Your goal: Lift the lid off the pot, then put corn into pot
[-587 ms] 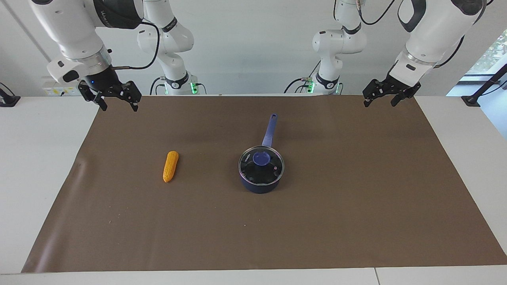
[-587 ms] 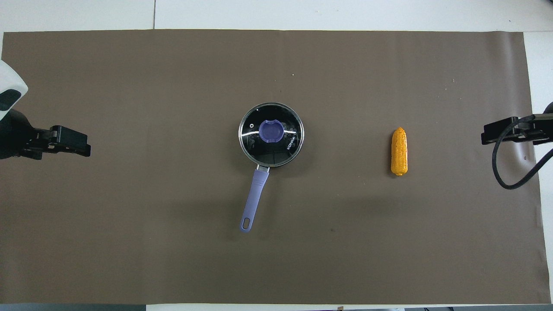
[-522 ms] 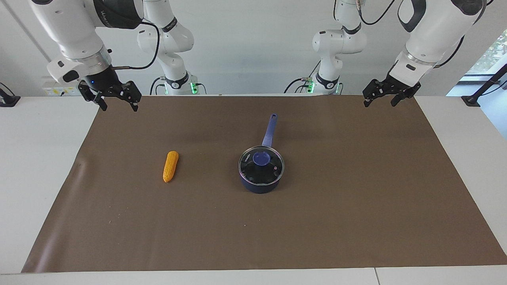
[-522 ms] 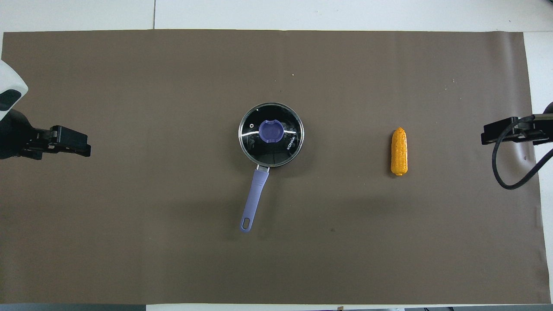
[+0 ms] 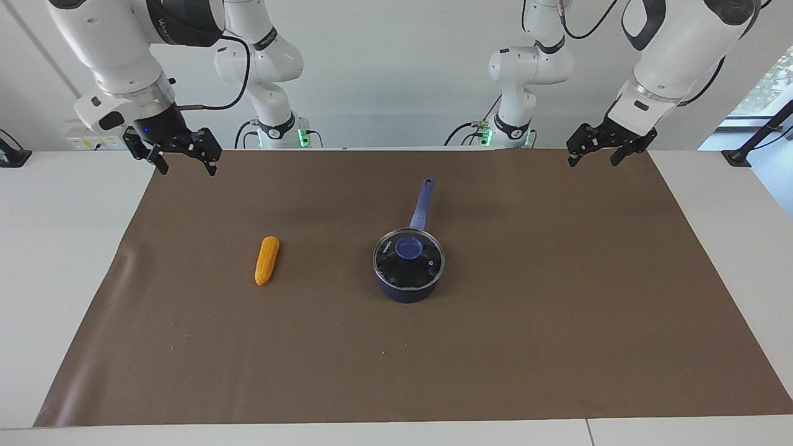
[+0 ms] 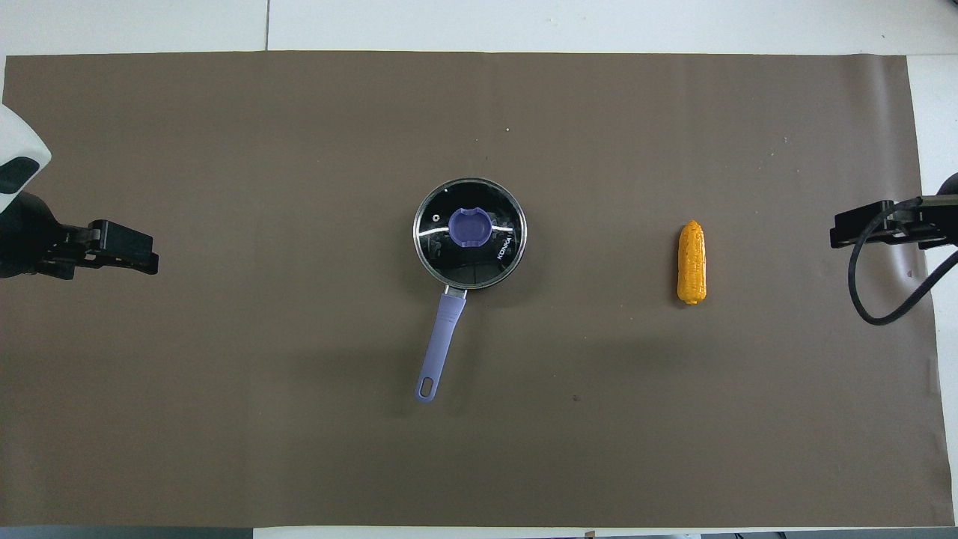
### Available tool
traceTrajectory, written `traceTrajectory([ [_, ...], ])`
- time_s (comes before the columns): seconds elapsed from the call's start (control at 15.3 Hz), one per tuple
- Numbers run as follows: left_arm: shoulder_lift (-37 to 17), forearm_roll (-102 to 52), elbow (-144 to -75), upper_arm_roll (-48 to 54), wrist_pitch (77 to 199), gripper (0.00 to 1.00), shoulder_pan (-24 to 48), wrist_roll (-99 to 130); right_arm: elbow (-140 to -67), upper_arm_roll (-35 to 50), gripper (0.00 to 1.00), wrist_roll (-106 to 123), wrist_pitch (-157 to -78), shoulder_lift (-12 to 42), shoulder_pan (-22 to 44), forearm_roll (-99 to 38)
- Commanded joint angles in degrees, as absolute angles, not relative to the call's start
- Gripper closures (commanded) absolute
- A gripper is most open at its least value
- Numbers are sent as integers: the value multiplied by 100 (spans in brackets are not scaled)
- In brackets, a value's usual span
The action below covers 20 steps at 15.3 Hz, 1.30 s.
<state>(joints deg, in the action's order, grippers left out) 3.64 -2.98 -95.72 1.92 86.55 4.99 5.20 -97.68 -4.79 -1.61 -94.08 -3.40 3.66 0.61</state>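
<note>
Saucepan (image 5: pixel 406 282) (image 6: pixel 470 247) sits mid-mat on the brown mat (image 5: pixel 557 347) (image 6: pixel 224 419), glass lid (image 5: pixel 409 257) (image 6: pixel 470 233) seated on its rim, blue-purple knob (image 5: pixel 409 248) (image 6: pixel 469 227) at centre. Handle (image 5: pixel 421 204) (image 6: pixel 439 344) runs toward the robots, abt 6 o'clock in the overhead view, slightly tilted toward the left arm's end. Corn cob (image 5: pixel 267 260) (image 6: pixel 691 262) lies flat on the mat at 3 o'clock from the pan in the overhead view, toward the right arm's end, well apart from the pan.

Left gripper (image 5: pixel 595 157) (image 6: pixel 138 258) hangs in the air over the mat edge at the left arm's end, fingers spread, nothing btwn them. Right gripper (image 5: pixel 187 162) (image 6: pixel 849 230) hangs over the mat edge at the right arm's end, fingers likewise apart, holding nothing. Both well clear of pan and corn.
</note>
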Motion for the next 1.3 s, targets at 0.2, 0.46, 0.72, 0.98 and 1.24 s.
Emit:
traceTrajectory([
  [0.2,370,-386,-9563,255,9183,0,1387,1687,-10721,-457,0,-956,-10913,218,983,-255],
  [0.46,-376,-641,-9177,264,9842,0,2213,2345,-11136,-457,0,-1090,-11680,527,1099,-255],
  [0.72,-2202,-624,-7431,246,9923,0,3040,3206,-11468,-457,0,-1090,-12180,633,1063,-255],
  [0.98,-2846,-563,-7163,220,10485,0,3436,3305,-11689,-440,0,-1099,-12559,825,1125,-272],
  [1.24,-3252,-28,-7154,237,10600,0,3744,3261,-11839,-439,0,-1098,-12832,1133,1169,-281],
])
